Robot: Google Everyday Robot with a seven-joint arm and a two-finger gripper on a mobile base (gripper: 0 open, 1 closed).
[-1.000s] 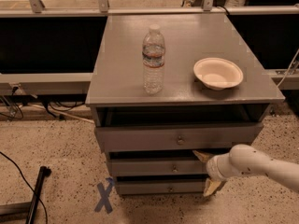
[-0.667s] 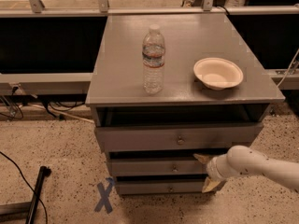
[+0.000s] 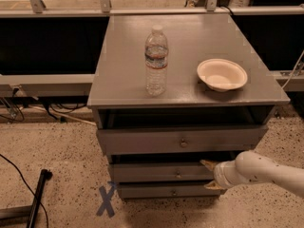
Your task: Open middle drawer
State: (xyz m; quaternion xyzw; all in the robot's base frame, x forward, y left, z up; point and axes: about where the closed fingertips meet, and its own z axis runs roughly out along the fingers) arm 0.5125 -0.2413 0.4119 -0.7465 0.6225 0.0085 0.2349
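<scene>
While the middle drawer [image 3: 156,173] sits between the wider front above it and the narrower one below it, it looks shut or nearly so, so I judge the pull is not yet begun. My jaws hang spread, one tip high and one low, just right of that drawer's knob [image 3: 178,174], pinching nothing. Left to do: close on the drawer front's edge and draw straight out. A bottle [image 3: 156,61] and bowl [image 3: 222,74] stand on the counter [image 3: 123,80] above the drawer.
</scene>
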